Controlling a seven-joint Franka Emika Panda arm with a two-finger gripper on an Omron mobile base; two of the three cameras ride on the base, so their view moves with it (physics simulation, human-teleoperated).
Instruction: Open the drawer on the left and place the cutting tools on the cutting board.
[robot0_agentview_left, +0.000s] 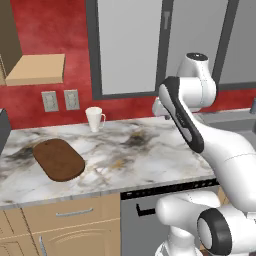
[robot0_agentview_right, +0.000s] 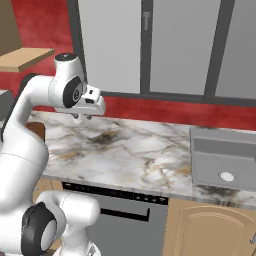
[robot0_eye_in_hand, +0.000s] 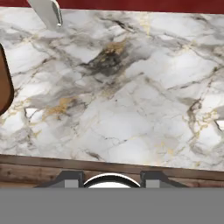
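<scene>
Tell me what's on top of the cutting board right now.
Nothing: the cutting board lies bare on the marble counter, with the white mug standing apart behind it. The drawer below is shut, so its contents are hidden.

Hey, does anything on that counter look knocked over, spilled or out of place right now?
Nothing stands out. The mug stands upright near the wall, the cutting board lies flat and bare on the counter, and the drawer below is shut. The dark patches on the marble look like veining, not spills.
</scene>
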